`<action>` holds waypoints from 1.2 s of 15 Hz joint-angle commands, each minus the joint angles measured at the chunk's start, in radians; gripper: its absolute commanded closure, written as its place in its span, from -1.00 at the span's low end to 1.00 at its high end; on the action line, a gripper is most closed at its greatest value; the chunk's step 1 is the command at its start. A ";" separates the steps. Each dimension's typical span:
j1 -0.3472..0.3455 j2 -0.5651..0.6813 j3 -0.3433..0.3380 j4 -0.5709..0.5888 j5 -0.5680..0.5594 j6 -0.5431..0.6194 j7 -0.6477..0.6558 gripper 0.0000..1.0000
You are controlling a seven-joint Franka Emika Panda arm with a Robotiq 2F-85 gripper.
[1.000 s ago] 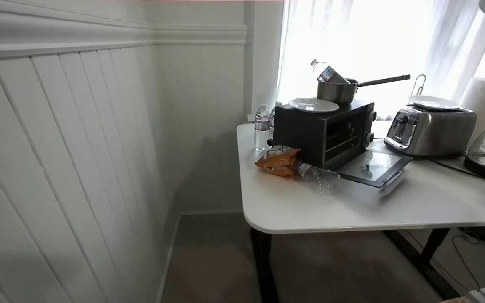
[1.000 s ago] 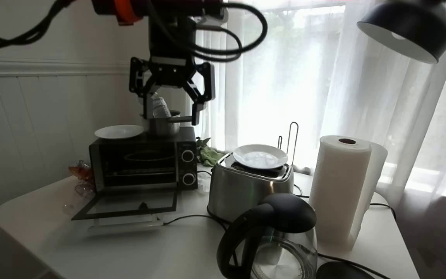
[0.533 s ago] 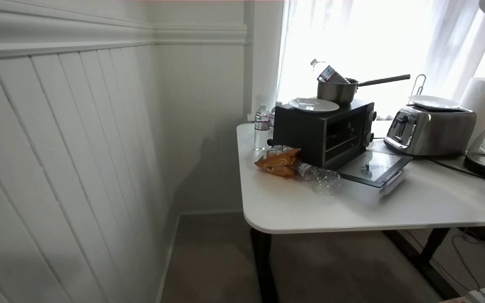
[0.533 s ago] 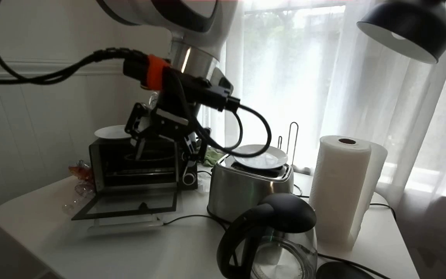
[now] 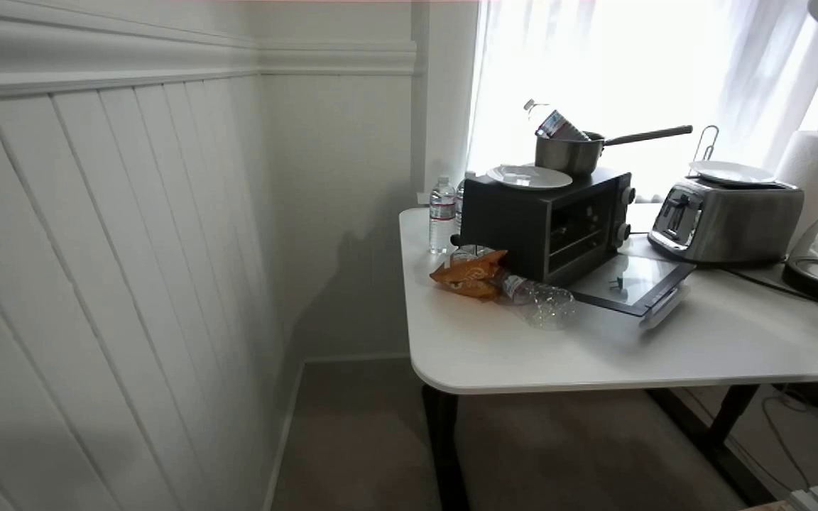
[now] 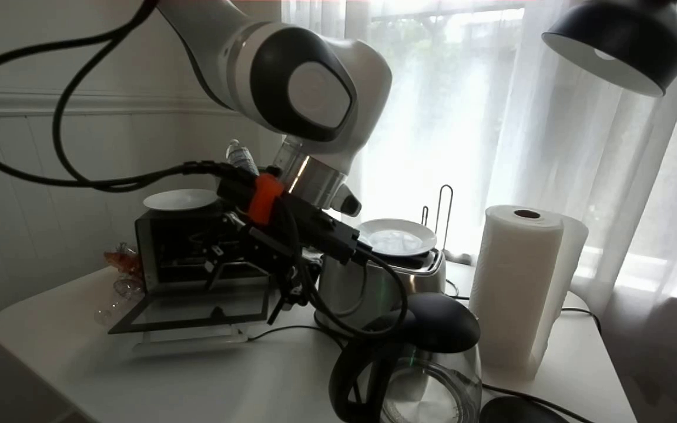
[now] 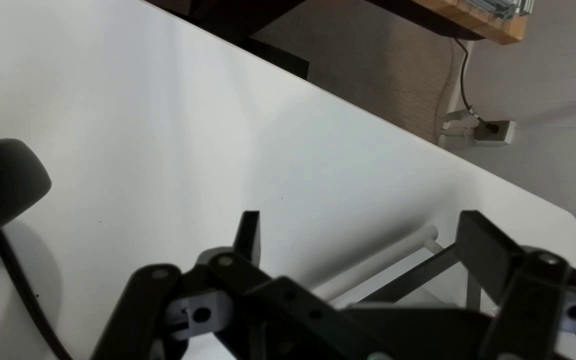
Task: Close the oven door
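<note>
The oven door point(image 5: 622, 280) hangs open in both exterior views, a dark-framed glass flap point(image 6: 183, 317) folded down in front of the black toaster oven point(image 5: 505, 227). Its pale bar handle point(image 6: 191, 342) is along the outer edge, just above the table. My gripper point(image 6: 241, 302) is open and empty, tilted, near the right end of the door in that exterior view. In the wrist view, the handle point(image 7: 383, 260) and door frame point(image 7: 408, 275) lie below and beyond the open fingers point(image 7: 359, 215); most of the door is hidden behind the gripper. Contact does not show.
A silver toaster point(image 6: 374, 288) with a plate and a glass kettle point(image 6: 426, 352) stand close to the arm. A pot point(image 5: 569, 155), bottle and plate point(image 5: 530, 177) sit on the oven. An orange bag point(image 5: 469, 275) and plastic bottle point(image 5: 540, 301) lie beside it.
The arm has come down from above the oven to in front of it, and the gripper has tilted. The fingers stay open. The oven door has not moved.
</note>
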 commanded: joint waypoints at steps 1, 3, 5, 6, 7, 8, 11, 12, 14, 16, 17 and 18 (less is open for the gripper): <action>-0.036 0.002 0.036 0.003 0.005 -0.003 -0.004 -1.00; -0.036 0.002 0.035 0.006 0.006 -0.003 -0.004 -1.00; -0.030 0.061 0.048 0.022 0.058 0.030 -0.001 -1.00; -0.030 0.080 0.053 0.029 0.086 0.025 0.008 -1.00; -0.031 0.094 0.061 0.030 0.117 0.053 0.025 -1.00; -0.033 0.108 0.070 0.033 0.146 0.083 0.049 -1.00; -0.042 0.161 0.093 0.048 0.244 0.170 0.085 -1.00; -0.047 0.182 0.100 0.051 0.269 0.210 0.100 -1.00; -0.057 0.221 0.113 0.066 0.328 0.267 0.107 -0.45; -0.069 0.266 0.131 0.082 0.386 0.314 0.110 -0.15; -0.075 0.287 0.142 0.090 0.413 0.334 0.109 -0.02; -0.080 0.307 0.154 0.098 0.440 0.352 0.108 0.14</action>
